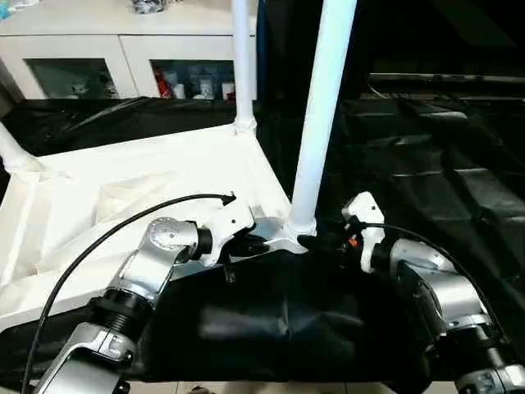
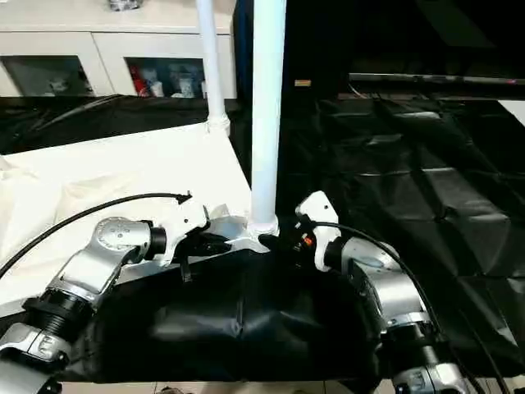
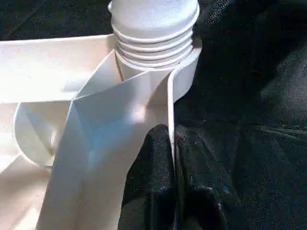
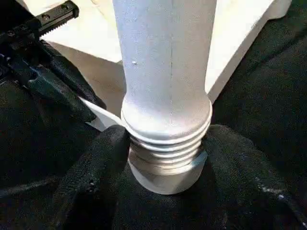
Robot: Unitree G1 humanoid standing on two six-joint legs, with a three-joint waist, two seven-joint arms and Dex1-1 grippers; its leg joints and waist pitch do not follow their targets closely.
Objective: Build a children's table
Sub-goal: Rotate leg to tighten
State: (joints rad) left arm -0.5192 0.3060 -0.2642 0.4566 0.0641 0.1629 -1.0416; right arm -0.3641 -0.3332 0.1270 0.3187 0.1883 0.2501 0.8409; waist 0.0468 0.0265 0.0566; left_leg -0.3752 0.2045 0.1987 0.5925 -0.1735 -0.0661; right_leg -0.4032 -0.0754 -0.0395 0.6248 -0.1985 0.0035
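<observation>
The white table top (image 1: pixel 123 189) lies upside down on black cloth. A white leg (image 1: pixel 324 107) stands upright in its near right corner socket, and its ribbed base (image 4: pixel 165 143) sits in the socket. My left gripper (image 1: pixel 250 244) is shut on the top's thin rim (image 3: pixel 170 105) just beside that socket, with the black fingers (image 3: pixel 148 182) pinching the rim from both sides. My right gripper (image 1: pixel 316 242) is at the leg's base from the other side, open, its fingers (image 4: pixel 96 172) flanking the ribbed collar closely. A second leg (image 1: pixel 242 66) stands in the far right corner, and another leg (image 1: pixel 12 152) rises at the left.
A white cabinet (image 1: pixel 123 41) with glass-front shelves stands behind the work. Black cloth (image 1: pixel 426 148) covers the surface to the right and in front. A black cable (image 1: pixel 98 238) arcs over my left forearm. The cloth's front edge runs along the bottom of the head views.
</observation>
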